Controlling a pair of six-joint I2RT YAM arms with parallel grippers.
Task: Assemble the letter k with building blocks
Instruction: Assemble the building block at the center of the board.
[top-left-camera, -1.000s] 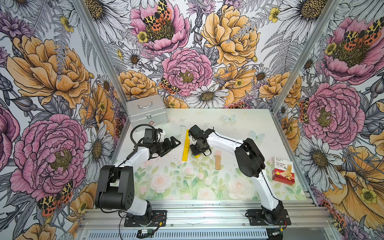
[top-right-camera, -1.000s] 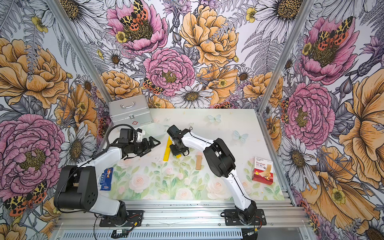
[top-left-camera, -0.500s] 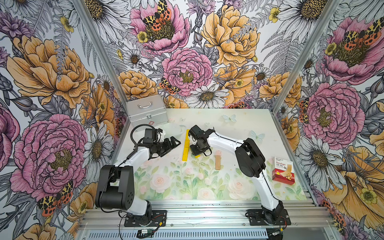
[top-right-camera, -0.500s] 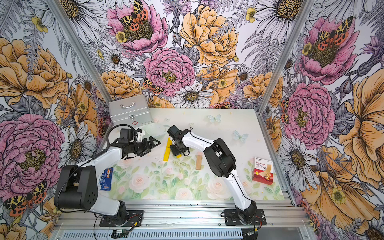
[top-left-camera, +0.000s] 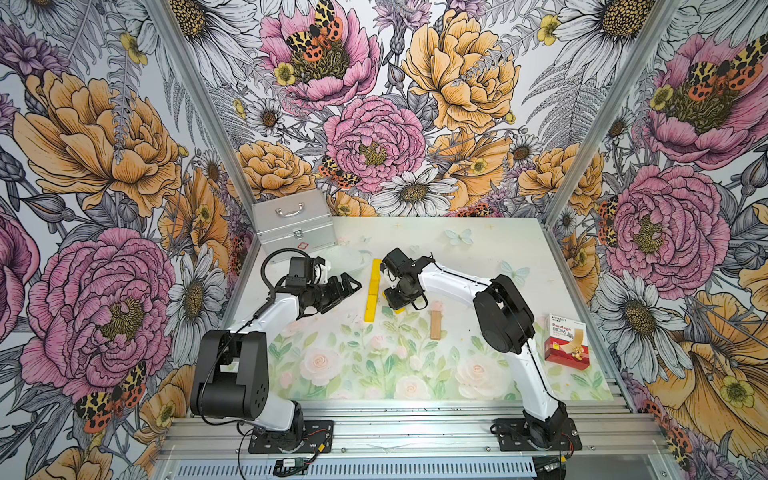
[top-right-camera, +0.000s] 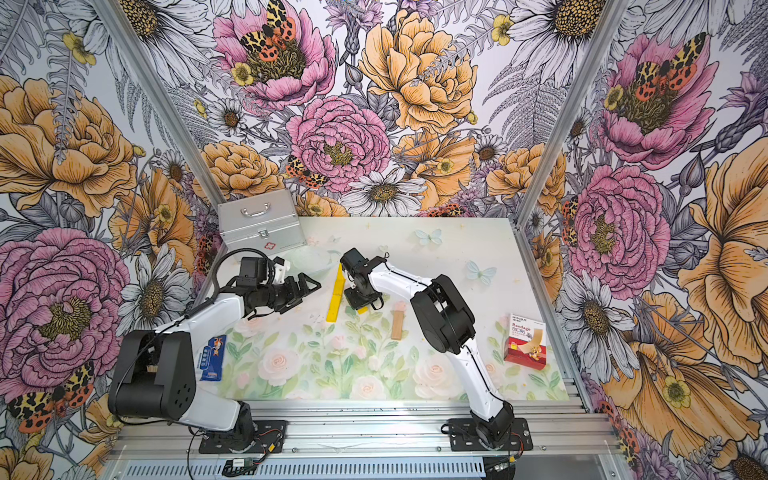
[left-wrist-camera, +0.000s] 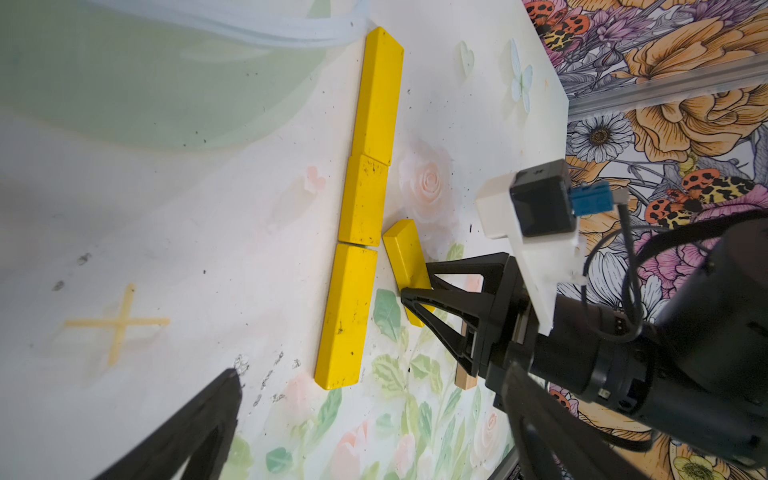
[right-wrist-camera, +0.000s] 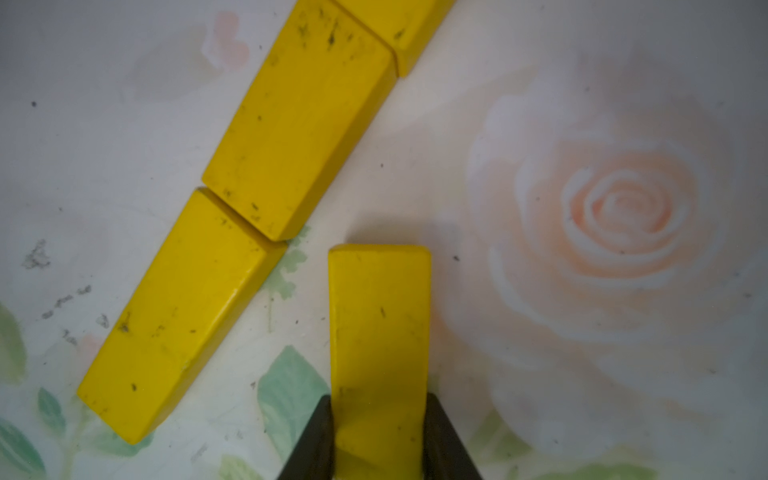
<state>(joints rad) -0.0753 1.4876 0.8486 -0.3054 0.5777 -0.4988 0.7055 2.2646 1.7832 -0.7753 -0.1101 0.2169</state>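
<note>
The fourth yellow block (right-wrist-camera: 380, 324) has shifted a little away from the stem over the last second. The right hand (right-wrist-camera: 379, 419) stays clamped on its rear end, jaws pressed to both long sides. The block's free end points at the stem (left-wrist-camera: 365, 199), just short of it where the middle and lower pieces meet, with a sliver of bench (top-left-camera: 478, 257) showing between. Whether the block rests on the bench or hangs just above it I cannot tell. I judge this part of placing the lower arm of the k: closing that gap and letting go look like the steps due. The left hand (top-left-camera: 347, 293) is unmoved, jaws wide apart and empty, across the stem from the right hand.

Counted: four yellow blocks, three end to end in the stem and one held. One tan block (top-left-camera: 435, 326) lies to the right of the right hand, apart from the figure, so the upper arm is not yet laid. Two hands. Farther out: one bandage box (top-left-camera: 567, 347), one silver case (top-left-camera: 295, 226), one blue packet (top-right-camera: 212, 357).
</note>
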